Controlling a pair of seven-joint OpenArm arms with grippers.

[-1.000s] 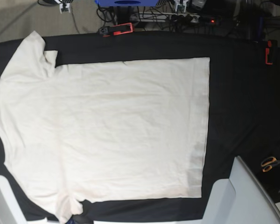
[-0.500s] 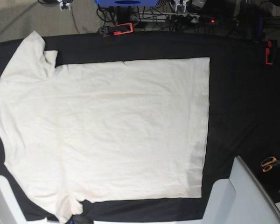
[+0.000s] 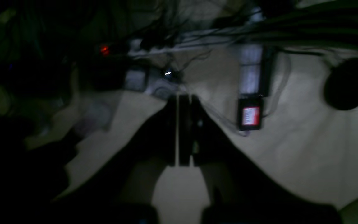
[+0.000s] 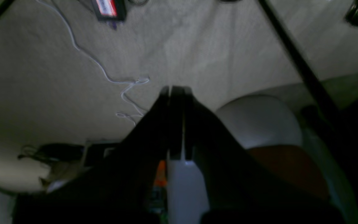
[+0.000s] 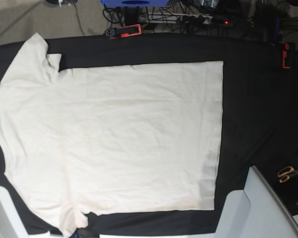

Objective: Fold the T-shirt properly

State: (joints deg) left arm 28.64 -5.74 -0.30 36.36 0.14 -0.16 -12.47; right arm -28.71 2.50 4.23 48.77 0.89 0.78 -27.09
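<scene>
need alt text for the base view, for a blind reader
A cream T-shirt lies spread flat on a black tablecloth, sleeves at the left, hem at the right. Orange-handled scissors lie at the right edge and red clamps grip the far edge.

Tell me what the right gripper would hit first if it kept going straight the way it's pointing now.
Probably the pale carpeted floor. The right gripper, jaws shut, points off the table; a thin white cable lies left of that line. Depth is unclear, and the T-shirt isn't ahead.
</scene>
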